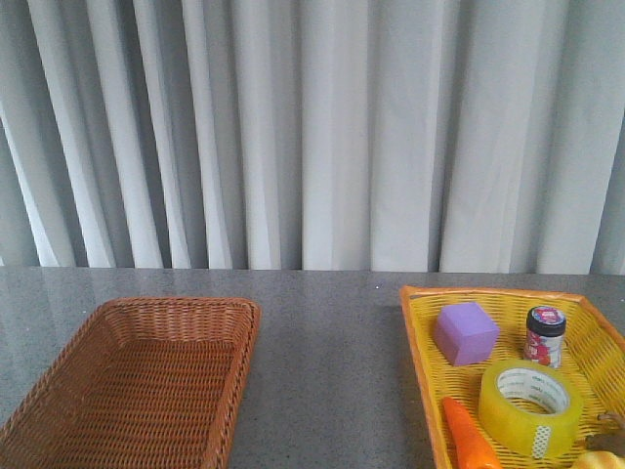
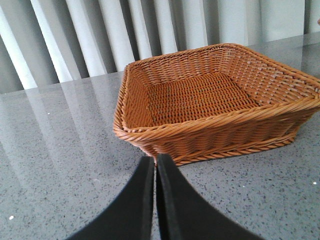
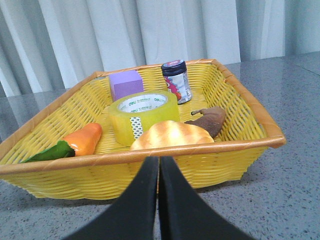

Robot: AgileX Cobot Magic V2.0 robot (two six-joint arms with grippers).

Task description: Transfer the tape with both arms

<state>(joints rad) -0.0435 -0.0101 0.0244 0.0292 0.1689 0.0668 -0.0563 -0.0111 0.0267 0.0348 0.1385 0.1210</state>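
Tape (image 3: 144, 116) core print: "deli"

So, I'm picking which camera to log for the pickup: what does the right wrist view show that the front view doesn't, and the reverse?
Only the right wrist view shows the right gripper, its fingers shut together outside the yellow basket, and it fully shows the bread roll and the brown piece beside it. Only the front view shows the empty brown basket on the left. Both show the tape lying flat, the purple cube, the small jar and the carrot in the yellow basket.
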